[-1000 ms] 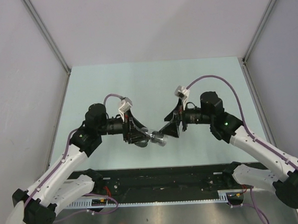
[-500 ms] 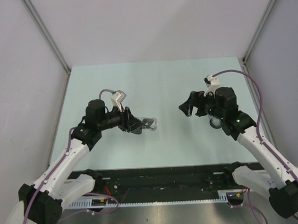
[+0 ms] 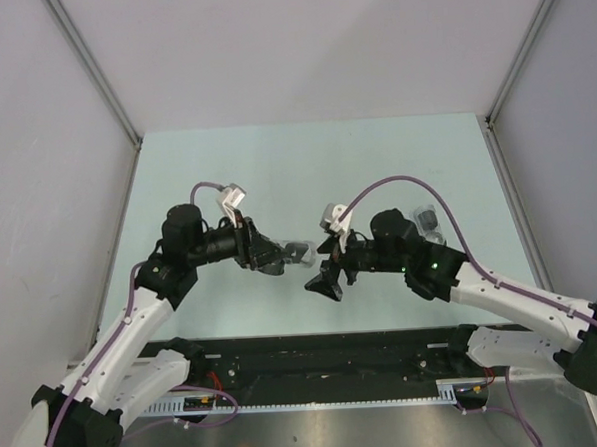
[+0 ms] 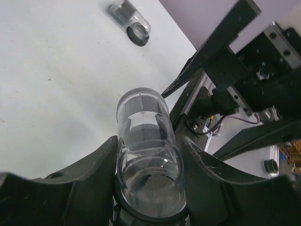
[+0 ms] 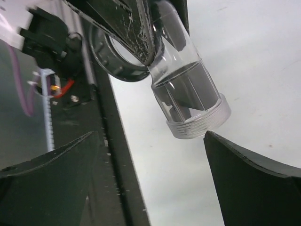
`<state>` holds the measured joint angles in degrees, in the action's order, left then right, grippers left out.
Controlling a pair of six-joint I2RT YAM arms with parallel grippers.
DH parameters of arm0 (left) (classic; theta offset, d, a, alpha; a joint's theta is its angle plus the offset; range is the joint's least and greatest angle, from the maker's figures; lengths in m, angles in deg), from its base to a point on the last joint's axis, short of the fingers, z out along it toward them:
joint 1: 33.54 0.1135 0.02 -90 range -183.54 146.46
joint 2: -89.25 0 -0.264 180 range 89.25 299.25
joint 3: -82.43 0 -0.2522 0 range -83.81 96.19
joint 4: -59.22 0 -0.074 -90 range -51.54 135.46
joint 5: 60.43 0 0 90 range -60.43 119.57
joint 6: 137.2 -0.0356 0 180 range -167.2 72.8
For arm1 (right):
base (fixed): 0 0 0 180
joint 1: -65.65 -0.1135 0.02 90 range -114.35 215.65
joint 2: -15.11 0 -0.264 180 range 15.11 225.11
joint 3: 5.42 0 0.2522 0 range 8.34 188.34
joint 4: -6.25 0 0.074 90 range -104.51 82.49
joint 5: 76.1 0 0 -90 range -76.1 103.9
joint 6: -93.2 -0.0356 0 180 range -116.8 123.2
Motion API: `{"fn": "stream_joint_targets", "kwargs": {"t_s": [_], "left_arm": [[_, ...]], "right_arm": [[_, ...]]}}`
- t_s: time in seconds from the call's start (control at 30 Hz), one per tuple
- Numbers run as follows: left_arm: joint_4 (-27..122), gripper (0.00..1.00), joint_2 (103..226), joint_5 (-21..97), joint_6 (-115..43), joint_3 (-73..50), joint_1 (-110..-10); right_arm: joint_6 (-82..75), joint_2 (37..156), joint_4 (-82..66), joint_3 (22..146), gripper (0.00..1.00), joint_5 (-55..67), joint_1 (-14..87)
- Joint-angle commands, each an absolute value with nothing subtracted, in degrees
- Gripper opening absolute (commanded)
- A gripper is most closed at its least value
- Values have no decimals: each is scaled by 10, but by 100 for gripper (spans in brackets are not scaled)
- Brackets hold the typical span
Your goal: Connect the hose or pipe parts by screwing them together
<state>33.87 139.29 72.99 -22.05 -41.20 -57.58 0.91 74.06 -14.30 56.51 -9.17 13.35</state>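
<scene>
Moved since half a second ago: the right arm, which has swung in from the right side of the table to the middle. Its fingers were then well apart from the tube and now stand just beside the tube's free end. They have also spread wider. The left arm is little changed and has kept its grip.

Item 1. Left gripper (image 3: 278, 257). Its fingers (image 4: 89, 179) pinch the tube, one on each side of the barrel. The jaws are narrow and closed on it.

Item 2. Tube (image 4: 146, 141). Clear, cylindrical, with a threaded collar (image 5: 197, 123) at the free end. The rear part sits between the left fingers. The front part sticks out past their tips, raised off the table and pointing toward the right gripper.

Item 3. Right gripper (image 3: 326, 272). Its fingers (image 5: 254, 183) are spread wide with nothing pinched. The tube's threaded end hangs just ahead of the fingertips, in line with the right-hand one in the right wrist view, and touches neither finger.

Item 4. Ring fitting (image 4: 130, 22). A short piece with a dark ring end, lying on its side on the table (image 3: 275, 165). It is well apart from the left fingers, out beyond the tube's free end, and clear of both grippers.
</scene>
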Motion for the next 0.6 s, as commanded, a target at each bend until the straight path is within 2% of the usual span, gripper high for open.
{"fn": "stream_joint_targets", "kwargs": {"t_s": [0.0, 0.3, 0.57], "left_arm": [[367, 0, 1372, 774, -168, -421, -578], [365, 0, 1364, 781, -149, -436, -579], [365, 0, 1378, 795, -147, -437, -579]], "right_arm": [[128, 788, -87, 566, 100, 38, 84], [213, 816, -26, 566, 98, 198, 26], [248, 812, -58, 564, 96, 110, 21]]}}
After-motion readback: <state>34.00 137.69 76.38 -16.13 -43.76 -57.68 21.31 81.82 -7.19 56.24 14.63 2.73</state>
